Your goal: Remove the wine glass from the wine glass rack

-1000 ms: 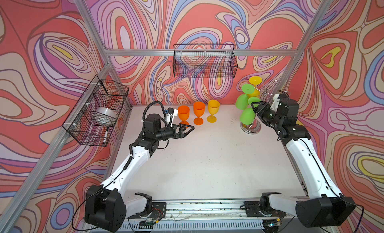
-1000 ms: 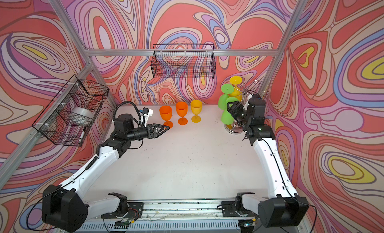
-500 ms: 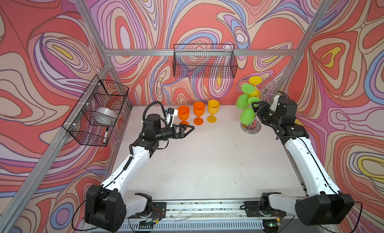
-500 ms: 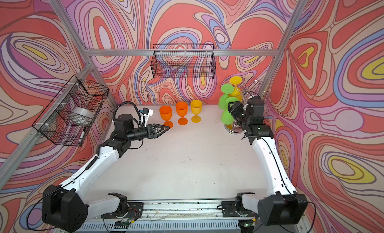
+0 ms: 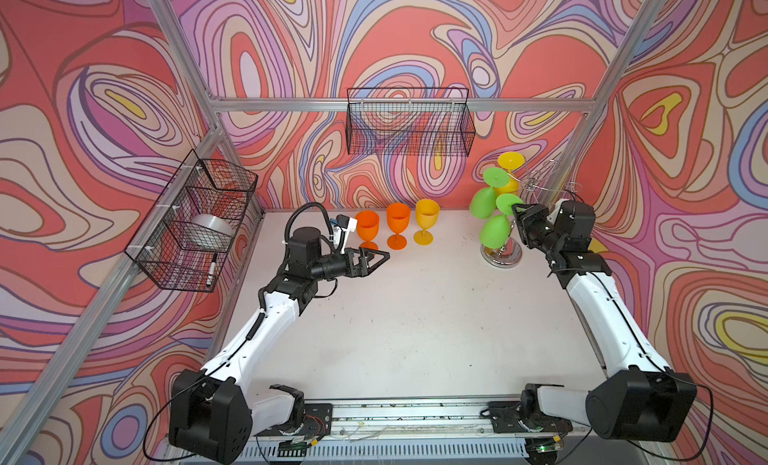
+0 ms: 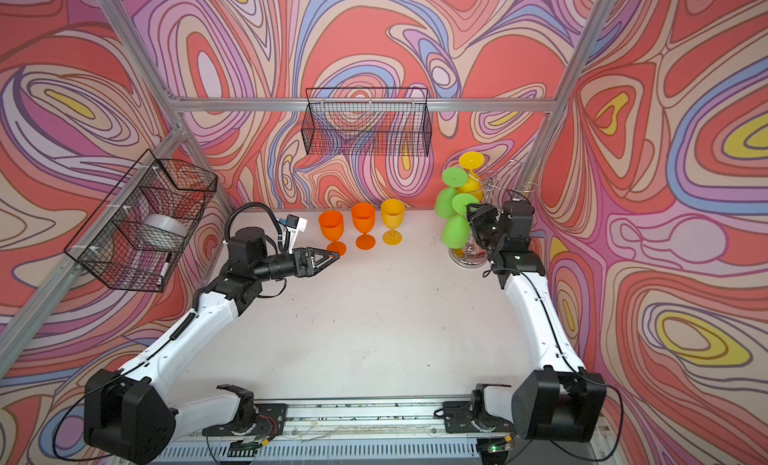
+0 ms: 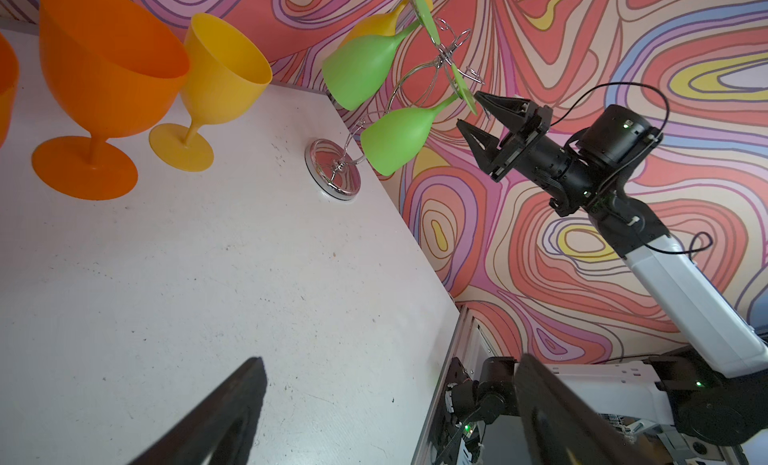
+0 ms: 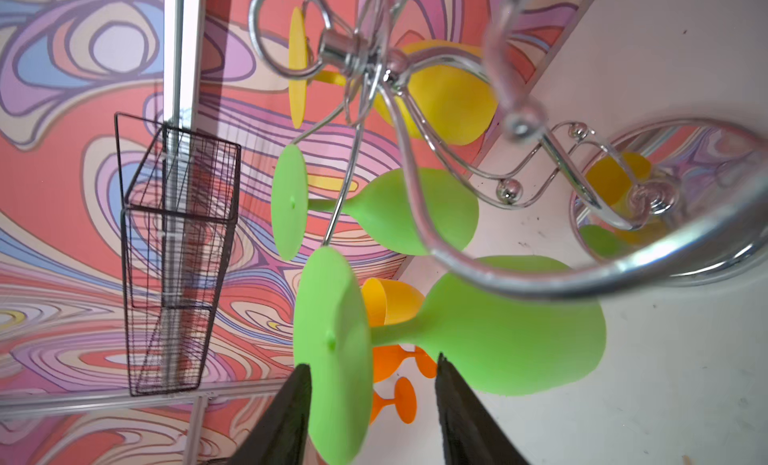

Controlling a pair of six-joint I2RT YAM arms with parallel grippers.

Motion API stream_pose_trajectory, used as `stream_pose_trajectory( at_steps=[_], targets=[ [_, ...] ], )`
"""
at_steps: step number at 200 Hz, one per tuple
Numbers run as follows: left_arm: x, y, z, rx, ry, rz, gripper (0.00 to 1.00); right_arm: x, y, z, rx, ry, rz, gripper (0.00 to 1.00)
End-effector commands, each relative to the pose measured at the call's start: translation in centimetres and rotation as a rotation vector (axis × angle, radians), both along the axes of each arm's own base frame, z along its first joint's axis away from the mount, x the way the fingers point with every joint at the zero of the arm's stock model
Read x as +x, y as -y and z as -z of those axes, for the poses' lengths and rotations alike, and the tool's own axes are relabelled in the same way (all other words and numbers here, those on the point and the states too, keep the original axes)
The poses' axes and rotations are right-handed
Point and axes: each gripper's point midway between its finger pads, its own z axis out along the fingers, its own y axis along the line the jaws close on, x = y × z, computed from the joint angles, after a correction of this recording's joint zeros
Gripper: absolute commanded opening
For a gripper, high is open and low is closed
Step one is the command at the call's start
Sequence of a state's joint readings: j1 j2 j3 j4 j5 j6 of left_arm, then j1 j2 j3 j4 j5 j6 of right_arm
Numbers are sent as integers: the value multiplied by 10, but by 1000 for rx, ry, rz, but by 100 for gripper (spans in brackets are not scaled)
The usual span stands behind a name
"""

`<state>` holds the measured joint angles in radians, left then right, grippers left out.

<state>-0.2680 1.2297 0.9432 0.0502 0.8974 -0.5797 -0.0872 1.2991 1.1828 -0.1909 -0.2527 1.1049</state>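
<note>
The right gripper (image 7: 468,108) stands partly open, jaws astride the foot of the lower green wine glass (image 5: 492,230), a touch nearer than before. The glass still hangs inverted on the wine glass rack (image 5: 500,255). The left gripper (image 5: 380,259) stays wide and unmoved.

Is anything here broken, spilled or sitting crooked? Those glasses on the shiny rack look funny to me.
Nothing looks damaged or spilled. The two green glasses and one yellow glass hang upside down and tilted on the rack, which is how it holds them. Three more glasses sit upright on the table.
</note>
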Motion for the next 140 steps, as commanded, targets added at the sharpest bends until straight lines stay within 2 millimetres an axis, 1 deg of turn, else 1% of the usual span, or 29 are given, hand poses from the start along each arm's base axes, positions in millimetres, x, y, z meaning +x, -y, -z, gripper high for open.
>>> stream_pose_trajectory(
  at_steps=[1, 16, 38, 84, 96, 111, 140],
  targets=[
    [-10, 4, -12, -22, 55, 39, 94, 13, -6, -10, 113, 75, -36, 43],
    [-11, 4, -13, -22, 57, 42, 94, 15, -6, -13, 135, 95, -39, 35],
    [-11, 5, -13, -22, 60, 44, 94, 15, -5, -20, 146, 124, -28, 28],
    [-11, 5, -12, -23, 57, 47, 94, 14, -1, -31, 142, 158, -4, 5],
    [-11, 5, -12, -22, 58, 46, 94, 14, -1, -33, 141, 166, -5, 0],
    [-10, 5, -11, -21, 56, 45, 94, 14, -1, -33, 143, 168, -6, 0],
    [-9, 5, -10, -19, 51, 40, 94, 12, 0, -40, 138, 188, -1, 0]
  ],
)
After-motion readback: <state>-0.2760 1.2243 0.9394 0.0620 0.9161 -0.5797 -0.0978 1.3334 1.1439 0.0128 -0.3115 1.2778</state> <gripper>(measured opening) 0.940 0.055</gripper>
